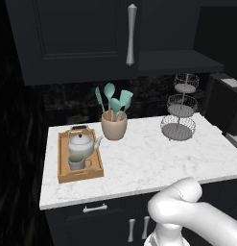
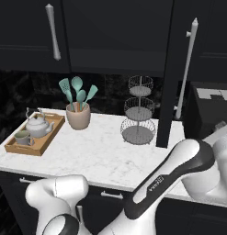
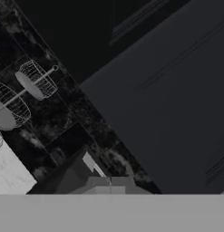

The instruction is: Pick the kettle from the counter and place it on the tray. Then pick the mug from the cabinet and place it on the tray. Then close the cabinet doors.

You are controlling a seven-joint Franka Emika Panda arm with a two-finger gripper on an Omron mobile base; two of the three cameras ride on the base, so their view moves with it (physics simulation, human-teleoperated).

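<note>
Kettle [image 1: 81,142] and mug [image 1: 77,161] sit on the tray [image 1: 63,166]; the right cabinet door [image 2: 172,69] stands ajar at the gripper's two o'clock, its jaws shut, empty.

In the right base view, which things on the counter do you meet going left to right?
mug → kettle, both on the tray → utensil pot → three-tier wire stand.

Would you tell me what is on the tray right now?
The tray holds the kettle and, in front of it, the mug. The tray floor beneath them is covered.
</note>
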